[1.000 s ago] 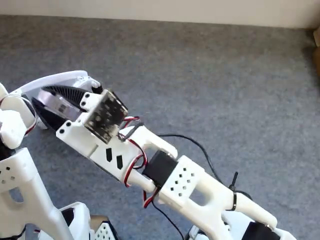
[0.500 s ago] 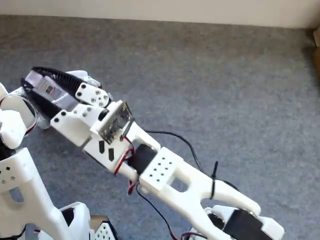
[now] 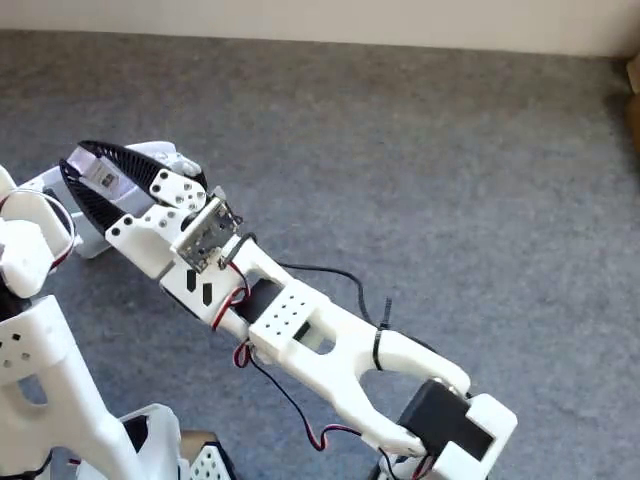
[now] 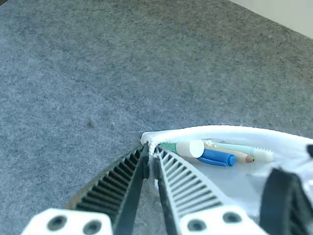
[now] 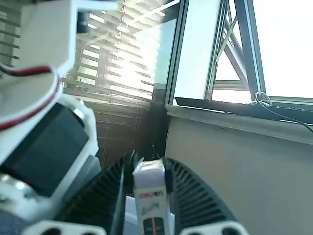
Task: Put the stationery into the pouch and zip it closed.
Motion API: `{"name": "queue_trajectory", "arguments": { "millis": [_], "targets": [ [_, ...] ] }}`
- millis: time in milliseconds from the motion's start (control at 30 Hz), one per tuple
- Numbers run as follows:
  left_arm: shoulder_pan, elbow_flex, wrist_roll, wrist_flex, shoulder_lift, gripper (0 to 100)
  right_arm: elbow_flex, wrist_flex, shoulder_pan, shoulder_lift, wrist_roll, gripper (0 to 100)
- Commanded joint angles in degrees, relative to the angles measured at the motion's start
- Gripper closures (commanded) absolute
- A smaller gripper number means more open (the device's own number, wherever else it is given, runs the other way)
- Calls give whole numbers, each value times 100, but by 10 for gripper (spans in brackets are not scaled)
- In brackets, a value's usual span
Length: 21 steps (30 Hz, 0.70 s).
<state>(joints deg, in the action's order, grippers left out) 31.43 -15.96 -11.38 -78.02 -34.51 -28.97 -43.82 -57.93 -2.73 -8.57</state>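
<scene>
Pouch sits right at the left gripper tips. The jaws are pinched almost together on the corner of its rim, so that gripper is clamped on fabric. The mouth gapes open away from the tips.

Just past those tips, inside the pouch, we see a green-and-white pen, a blue pen and a pencil. They lie side by side, touching. Our read: loading is partly done.

Right gripper is closed on a white block, held upright between the jaws with its end level with the tips. It could be an eraser or correction tape, we can't tell. In the high view that gripper hangs close by the pouch rim. Whether the block is over the mouth, we can't tell.

What we think is left: block into the pouch, then the zip. Zipping doesn't look started, given how wide the mouth is.

Materials:
- **Pouch:** white, soft, thin rim bowed in an arc. We expect it to flop under pull.
- **Pens:** smooth plastic cylinders, likely to roll.
- **White block:** flat-sided, hard-edged, printed label.
- **Gripper jaws:** black, ribbed, fin-like on both arms.
- **Table:** grey, matte, felt-like nap. Should grip the fabric a bit.
</scene>
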Motion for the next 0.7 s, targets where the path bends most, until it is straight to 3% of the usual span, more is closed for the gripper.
{"name": "queue_trajectory", "arguments": {
  "millis": [0, 300, 500, 667],
  "targets": [
    [-92, -268, -35, -9, 110, 993, 22, -136, 92, -92, -70, 993],
    [-92, -268, -35, -9, 119, 993, 13, -101, 92, -75, -88, 991],
    [-92, -268, -35, -9, 119, 993, 4, -4, 92, -57, -97, 870],
    [-92, -268, -35, -9, 110, 993, 13, 391, 101, -92, -70, 864]
  ]
}}
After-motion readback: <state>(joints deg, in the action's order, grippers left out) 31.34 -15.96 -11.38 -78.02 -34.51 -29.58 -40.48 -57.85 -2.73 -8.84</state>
